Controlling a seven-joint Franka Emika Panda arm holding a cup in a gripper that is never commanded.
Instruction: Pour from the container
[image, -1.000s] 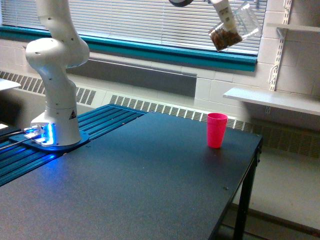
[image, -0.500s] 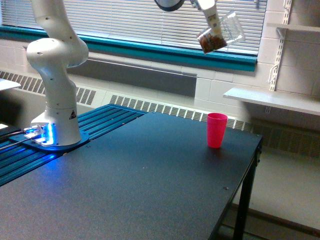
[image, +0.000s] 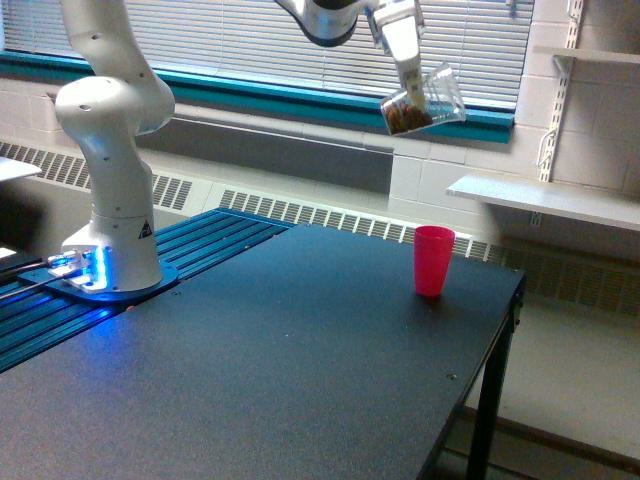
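Exterior view. The white robot arm (image: 110, 150) carries the small clear plastic cup with brown bits inside (image: 422, 101) high above the far right part of the worktop, pinched in the claw (image: 408, 82), whose one visible pale finger lies against the cup's wall. Over the last second the cup has drifted toward the exterior view's left, from the top edge of the picture to a place in front of the teal window sill (image: 300, 100). It is tilted, mouth up and toward the exterior view's right, with the brown bits gathered at its low end; nothing is seen falling. The opaque pink plastic cup (image: 433, 260) stands upright near the worktop's far right corner, well below the clear cup. Judged from this, the move is an approach and the pour has not begun. The worktop (image: 280, 370) is matt black. Behind it are white window blinds (image: 230, 40), a long heater grille (image: 300, 212) and wall-mounted white shelves (image: 540, 200).
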